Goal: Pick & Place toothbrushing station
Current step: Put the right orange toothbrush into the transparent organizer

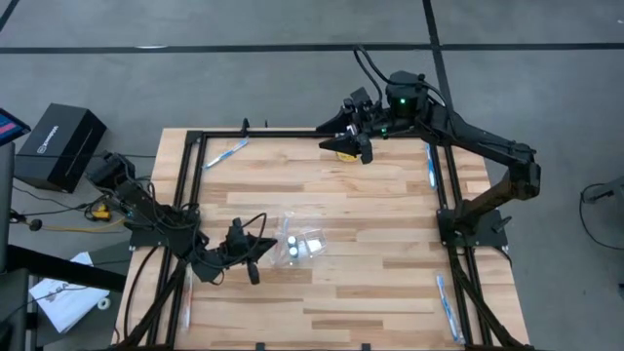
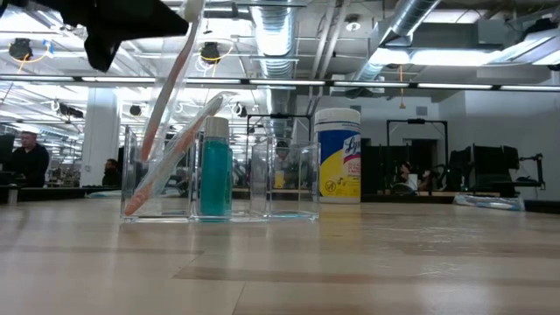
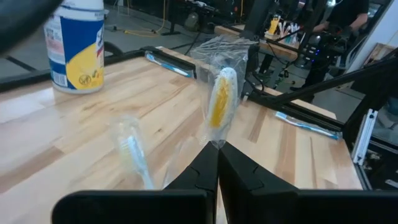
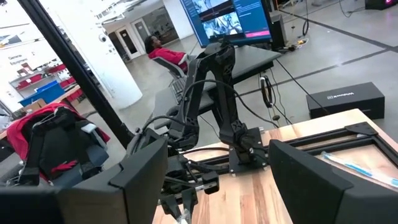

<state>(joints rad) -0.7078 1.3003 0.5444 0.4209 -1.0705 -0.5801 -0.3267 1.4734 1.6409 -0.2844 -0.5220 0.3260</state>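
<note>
Spanning most of the high view, a wooden table [image 1: 380,244] is seen inside a dark frame, w/ both arms over it. The right arm is reached in from the right edge to the far side; its gripper, the right gripper [image 1: 359,146], is held above the far-centre boards w/ fingers spread wide & nothing between them, as confirmed in the right wrist view. The left arm is laid along the near-left corner; the left gripper [image 1: 252,268] is clenched tight, just left of the clear organiser [image 1: 300,244] at table centre.

In the low view, the organiser [image 2: 223,184] is shown upright w/ several compartments: an orange-handled toothbrush [image 2: 166,114] is leaned in the left compartment, a teal bottle [image 2: 215,171] is stood next to it. A wipes canister [image 2: 338,156] is stood behind, on the far side.

A yellow-bristled wrapped toothbrush [image 3: 221,99] is seen directly ahead of the left gripper's closed fingertips in the left wrist view; whether it is actually pinched cannot be told. Packaged toothbrushes are laid at the far-left [image 1: 226,153], along the right rail [image 1: 430,168] & near-right corner [image 1: 447,304].
</note>
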